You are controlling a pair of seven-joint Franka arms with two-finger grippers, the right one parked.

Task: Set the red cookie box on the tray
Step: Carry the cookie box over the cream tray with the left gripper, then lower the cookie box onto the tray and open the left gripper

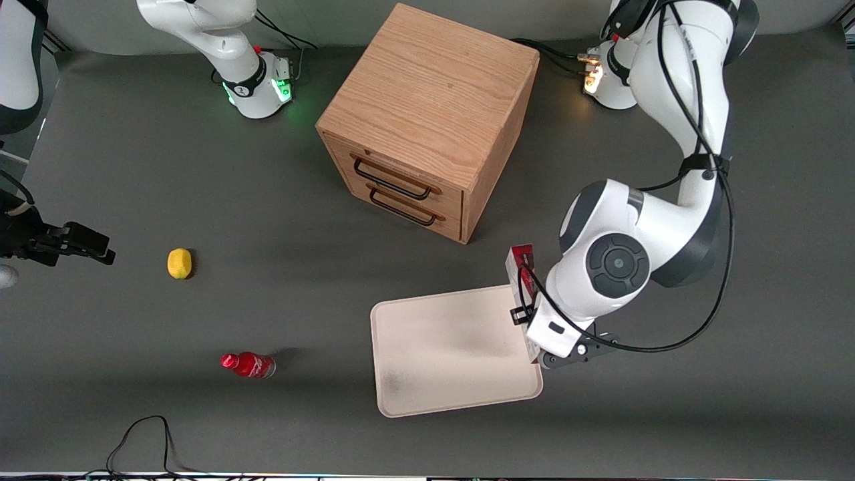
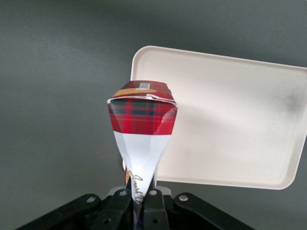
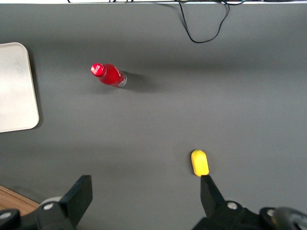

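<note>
While gripper [image 2: 138, 203] pinches red cookie box [image 2: 143, 125] over tray [image 1: 427, 381] edge nearest working arm, cream tray surface lies open, smooth, grey-smudged.

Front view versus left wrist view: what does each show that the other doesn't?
Only the front view shows the wooden drawer cabinet, lemon and small red bottle. Only the left wrist view shows up close the gripper jaws pinching the red cookie box, held over the edge of the tray. Both show box and tray.
</note>
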